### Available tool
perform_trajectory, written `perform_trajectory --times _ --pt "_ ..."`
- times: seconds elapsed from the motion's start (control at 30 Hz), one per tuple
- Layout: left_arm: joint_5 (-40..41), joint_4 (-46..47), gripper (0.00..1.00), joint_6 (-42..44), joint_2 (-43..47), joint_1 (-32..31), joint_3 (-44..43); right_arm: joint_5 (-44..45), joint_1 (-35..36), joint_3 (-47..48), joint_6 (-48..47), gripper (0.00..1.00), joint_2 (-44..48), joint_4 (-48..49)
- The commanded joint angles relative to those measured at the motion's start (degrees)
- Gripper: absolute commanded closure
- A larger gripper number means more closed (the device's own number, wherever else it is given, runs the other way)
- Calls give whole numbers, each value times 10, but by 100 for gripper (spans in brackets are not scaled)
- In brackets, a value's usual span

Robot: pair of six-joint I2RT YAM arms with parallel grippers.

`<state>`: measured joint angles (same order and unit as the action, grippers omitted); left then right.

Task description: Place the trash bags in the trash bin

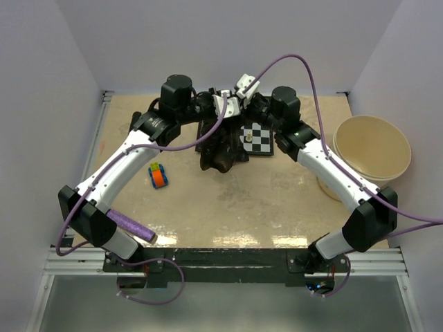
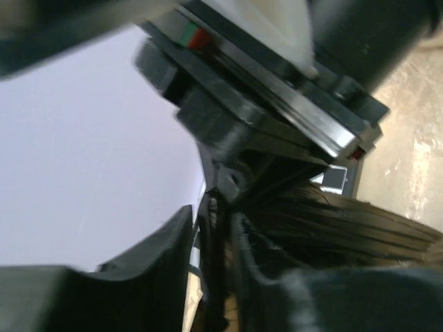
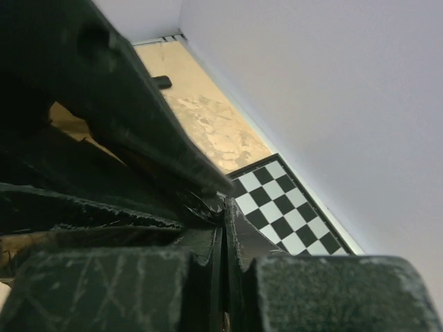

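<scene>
A black trash bag [image 1: 221, 149] hangs bunched at the back middle of the table, lifted at its top. My right gripper [image 1: 240, 113] is shut on its upper edge, and in the right wrist view the jaws [image 3: 223, 223] press together on thin black film [image 3: 104, 207]. Facing it, my left gripper [image 1: 224, 114] is nearly shut at the same spot. A strand of the film [image 2: 216, 277] runs between its fingers [image 2: 159, 270], with a gap showing on the left side. The cream trash bin [image 1: 372, 149] stands at the right edge, away from both grippers.
A chessboard [image 1: 261, 138] lies just right of the bag, under the right arm, and also shows in the right wrist view [image 3: 284, 207]. A small orange and blue toy car [image 1: 159, 176] sits left of centre. A purple roll [image 1: 131, 227] lies near the left arm's base.
</scene>
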<state>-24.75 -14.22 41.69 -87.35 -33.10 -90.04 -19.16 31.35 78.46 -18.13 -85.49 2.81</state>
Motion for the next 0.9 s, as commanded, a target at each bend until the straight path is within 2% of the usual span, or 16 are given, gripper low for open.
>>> perform_trajectory --times 0.0,0.07,0.1,0.13,0.17,0.2,0.23,0.27,0.3,0.5,0.53,0.67,0.7,0.73,0.83,0.87 --pt "36 -110 83 83 -20 -1 -66 -10 1 -6 -27 100 43 11" --pt "39 -127 99 92 -19 2 -66 -5 1 -18 -24 100 46 13" --pt "39 -129 100 89 -17 3 -64 0 1 -25 -17 100 47 17" --pt "39 -126 100 77 -14 5 -61 10 1 -32 -8 93 46 25" --pt "42 -118 100 61 -7 7 -56 27 1 -38 13 75 47 33" --pt "51 -103 100 42 -3 7 -53 46 1 -45 35 61 47 44" --pt "61 -87 100 17 2 8 -49 60 1 -51 50 52 45 50" --pt "72 -70 100 -8 6 9 -44 67 1 -51 65 48 43 52" --pt "85 -53 100 -29 10 10 -41 76 1 -51 83 44 39 54" --pt "136 12 100 -123 49 28 -15 152 -8 -69 160 41 26 58" --pt "140 19 100 -132 55 30 -8 151 -16 -71 172 43 21 55" --pt "153 24 100 -148 80 43 8 135 -71 -72 239 69 2 58" --pt "158 24 100 -149 85 46 14 133 -81 -68 249 71 -2 57" --pt "161 26 100 -149 89 50 19 130 -90 -67 253 76 -5 58" --pt "175 28 100 -148 100 62 36 115 -101 -63 247 97 -6 62" --pt "181 29 100 -148 104 66 42 117 -103 -63 247 100 -4 62"
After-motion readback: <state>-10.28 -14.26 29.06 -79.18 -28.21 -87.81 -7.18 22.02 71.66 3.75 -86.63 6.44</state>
